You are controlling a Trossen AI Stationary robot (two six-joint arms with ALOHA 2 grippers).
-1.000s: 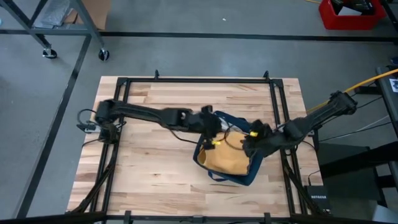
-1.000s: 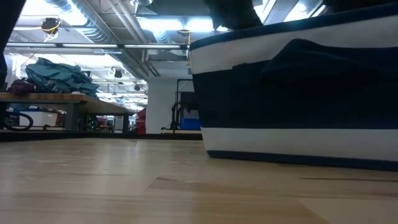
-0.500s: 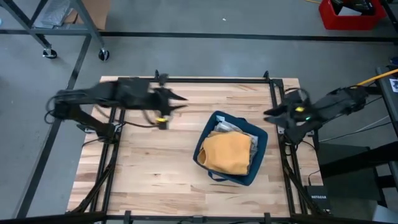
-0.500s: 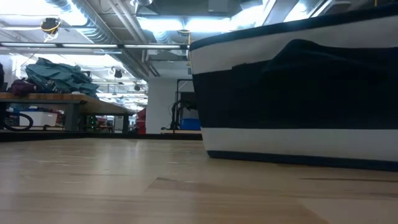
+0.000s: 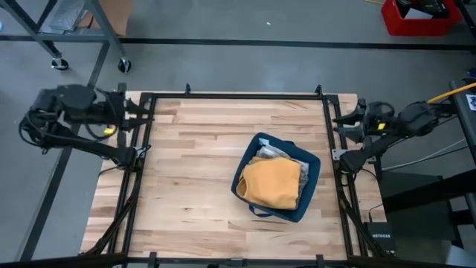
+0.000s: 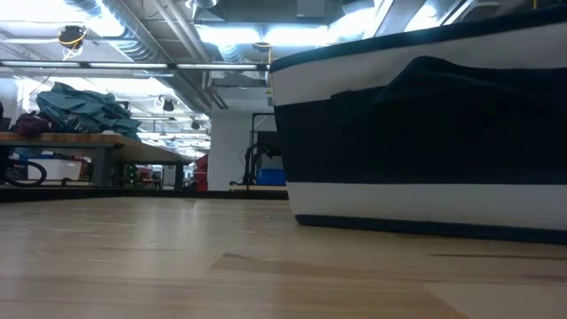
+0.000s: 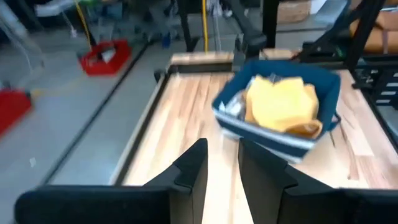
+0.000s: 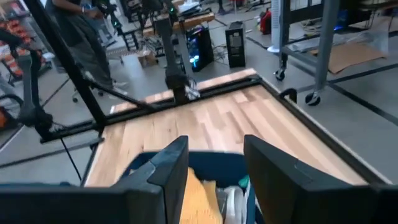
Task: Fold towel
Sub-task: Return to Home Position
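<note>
High view: the blue bin [image 5: 312, 170] stands right of centre on the wooden table [image 5: 186, 186], holding a folded yellow towel [image 5: 272, 184] atop pale plastic-wrapped items. The left gripper [image 7: 222, 152] and right gripper [image 8: 214, 146] sit at opposite table edges; wrist views show both with fingers parted, empty. Low view: only the bin's white-banded wall, contents hidden.

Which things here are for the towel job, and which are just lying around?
For the job:
- yellow towel, on top inside the bin
- blue bin, on the table
- left arm and right arm, at the table's left and right edges

Just lying around:
- pale plastic-wrapped items, under the yellow towel
- red box, on the floor beyond the table
- heap of teal cloth, on a far bench
</note>
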